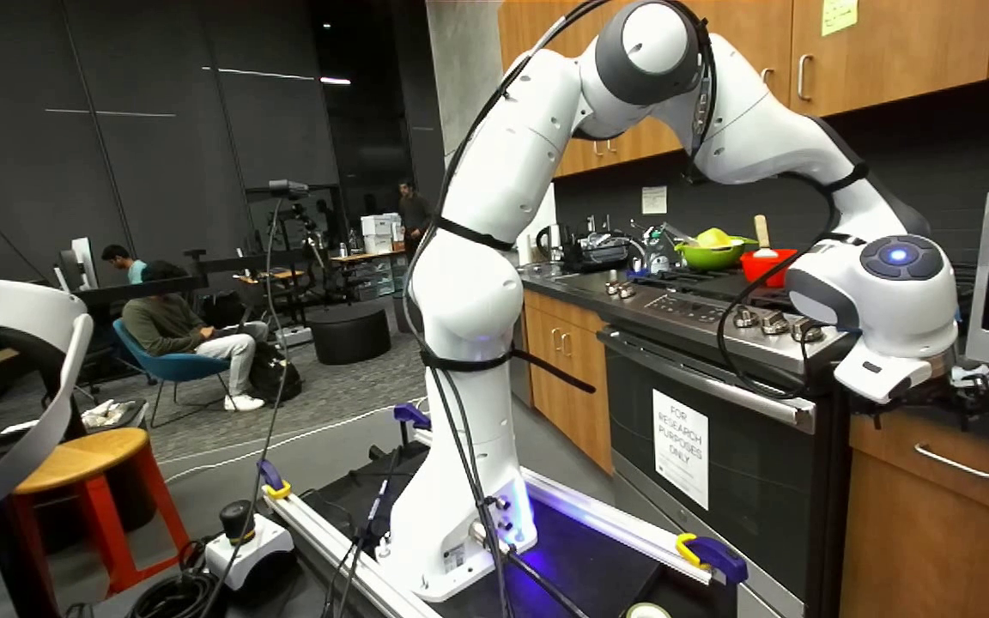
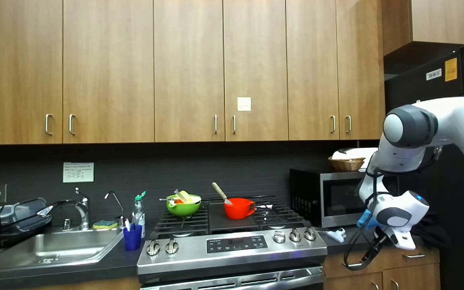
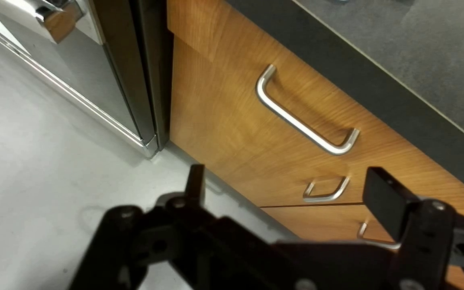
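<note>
My gripper [image 3: 290,185] stands open in the wrist view, its two dark fingers wide apart with nothing between them. Beyond it are wooden cabinet fronts with a metal drawer handle [image 3: 299,125], a smaller handle [image 3: 324,198] and another one [image 3: 377,243] partly covered by the right finger. No contact with any handle shows. In an exterior view the gripper [image 2: 371,255] hangs low in front of the counter's right part, near the drawers. A red cup [image 2: 238,208] with a utensil in it and a green bowl [image 2: 183,207] holding several items sit on the stove.
The stove [image 2: 232,251] has a protruding oven handle [image 1: 709,378]. A microwave [image 2: 340,199] stands beside the stove, behind the arm. A small white object [image 2: 336,235] lies on the counter. Further left are a blue cup [image 2: 132,237], a bottle [image 2: 139,211] and a sink [image 2: 75,245].
</note>
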`<state>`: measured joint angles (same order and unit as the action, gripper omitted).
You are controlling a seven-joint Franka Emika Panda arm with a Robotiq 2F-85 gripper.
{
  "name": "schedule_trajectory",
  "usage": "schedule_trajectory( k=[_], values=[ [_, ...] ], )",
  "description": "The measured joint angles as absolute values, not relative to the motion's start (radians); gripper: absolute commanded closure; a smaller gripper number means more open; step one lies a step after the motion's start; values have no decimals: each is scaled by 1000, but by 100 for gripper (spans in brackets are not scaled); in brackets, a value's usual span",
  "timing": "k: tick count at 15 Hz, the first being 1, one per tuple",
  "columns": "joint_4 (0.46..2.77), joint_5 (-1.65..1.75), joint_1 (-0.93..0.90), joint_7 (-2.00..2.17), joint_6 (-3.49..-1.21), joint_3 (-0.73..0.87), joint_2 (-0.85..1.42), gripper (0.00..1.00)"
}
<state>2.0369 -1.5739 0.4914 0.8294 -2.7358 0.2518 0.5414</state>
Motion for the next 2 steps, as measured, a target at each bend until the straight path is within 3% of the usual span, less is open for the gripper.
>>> schedule_trajectory(
  k=[2],
  values=[
    [2037, -1574, 491, 829, -2736, 252, 541, 0]
  ],
)
